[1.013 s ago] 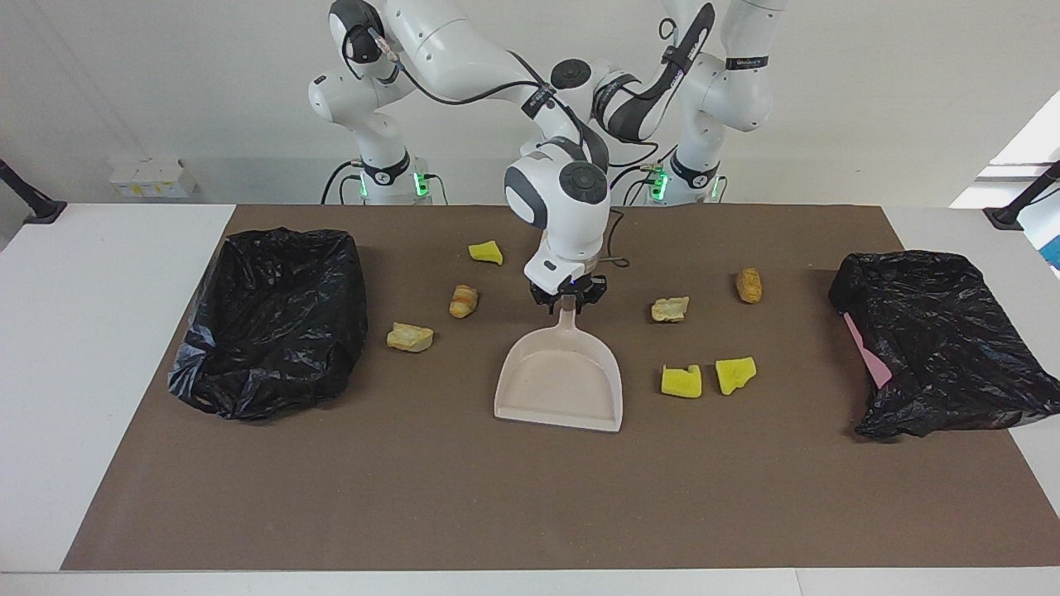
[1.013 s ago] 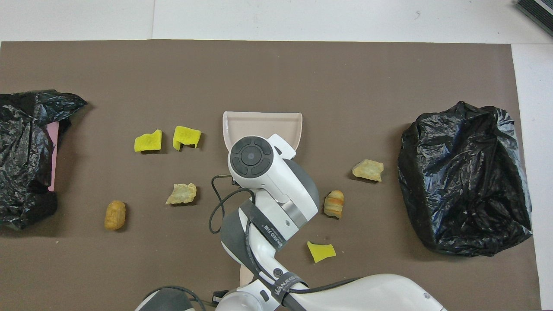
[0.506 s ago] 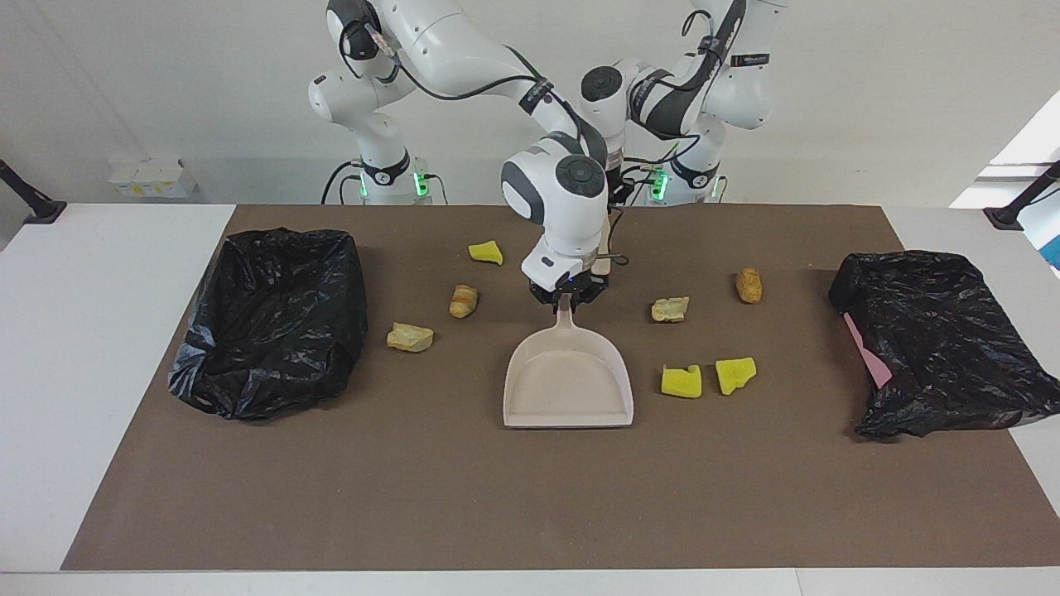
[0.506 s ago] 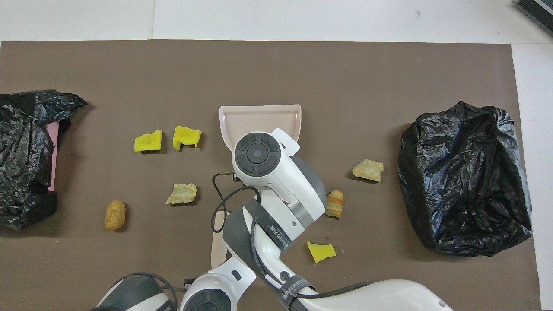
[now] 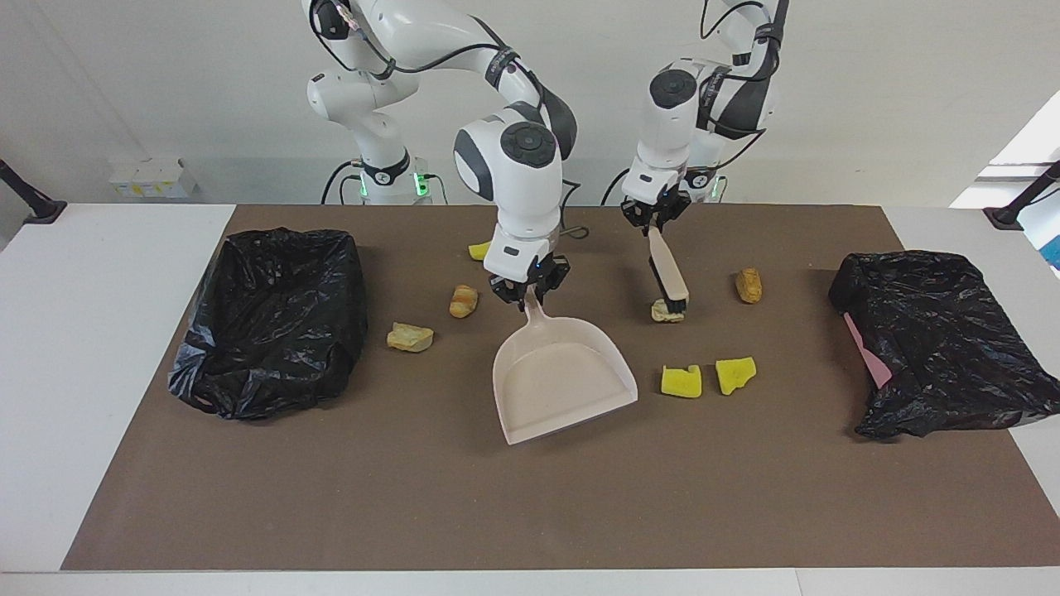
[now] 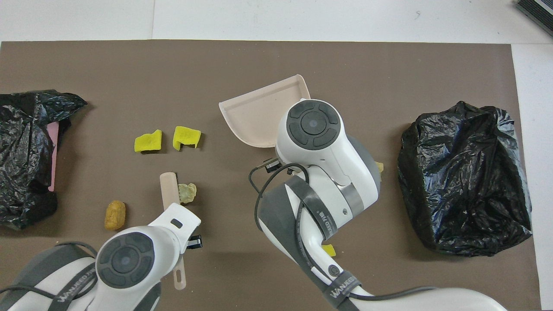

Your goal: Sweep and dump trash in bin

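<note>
While the right gripper (image 5: 527, 292) points down, clamped on the dustpan (image 5: 559, 377) handle at mid-mat, the left gripper (image 5: 654, 217) grips a slanted brush (image 5: 669, 277) touching 1 tan scrap (image 5: 662, 312) below it.

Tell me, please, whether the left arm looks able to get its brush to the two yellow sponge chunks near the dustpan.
Probably yes. The left gripper holds the brush at a tan scrap, and the two yellow sponge chunks lie just farther out with bare mat between. The dustpan sits beside them, not in the way.
</note>
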Motion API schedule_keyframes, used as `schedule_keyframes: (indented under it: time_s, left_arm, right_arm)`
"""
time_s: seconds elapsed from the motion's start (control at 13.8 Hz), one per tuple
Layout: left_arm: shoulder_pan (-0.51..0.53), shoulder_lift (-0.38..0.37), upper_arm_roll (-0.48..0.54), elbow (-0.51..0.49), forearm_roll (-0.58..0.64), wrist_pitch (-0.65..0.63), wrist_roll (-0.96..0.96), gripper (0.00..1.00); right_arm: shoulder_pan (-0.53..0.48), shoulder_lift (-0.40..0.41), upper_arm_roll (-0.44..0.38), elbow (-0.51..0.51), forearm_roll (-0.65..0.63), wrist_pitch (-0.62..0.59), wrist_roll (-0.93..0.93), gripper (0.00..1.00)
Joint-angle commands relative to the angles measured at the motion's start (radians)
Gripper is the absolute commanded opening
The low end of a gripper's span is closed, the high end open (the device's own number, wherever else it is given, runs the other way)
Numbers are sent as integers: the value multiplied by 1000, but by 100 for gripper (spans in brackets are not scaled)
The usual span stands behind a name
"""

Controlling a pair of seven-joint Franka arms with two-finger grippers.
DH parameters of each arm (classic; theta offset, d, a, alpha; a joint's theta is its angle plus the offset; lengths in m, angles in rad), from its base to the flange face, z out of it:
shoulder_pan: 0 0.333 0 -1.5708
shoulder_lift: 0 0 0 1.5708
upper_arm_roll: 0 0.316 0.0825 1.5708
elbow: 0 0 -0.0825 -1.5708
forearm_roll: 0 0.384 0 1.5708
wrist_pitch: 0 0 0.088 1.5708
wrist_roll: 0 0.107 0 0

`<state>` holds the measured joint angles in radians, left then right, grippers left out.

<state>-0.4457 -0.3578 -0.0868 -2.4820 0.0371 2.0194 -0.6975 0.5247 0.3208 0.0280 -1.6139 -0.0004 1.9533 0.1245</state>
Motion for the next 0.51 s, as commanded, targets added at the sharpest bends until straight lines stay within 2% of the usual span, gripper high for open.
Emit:
schedule_keyframes:
  time_s: [0.0,0.29,0.43]
  left_arm:
    - [140,2,-11,20,14,-33,0,0]
    - [364,0,-10,6,12,-112,6,0]
    - [461,-12,-10,-11,12,-145,86,0]
  right_arm:
    - [-29,-34,6,-31,8,-2,-231,0]
    - [-66,-48,7,-76,8,-5,-660,0]
    - [-71,-49,6,-90,5,-8,-791,0]
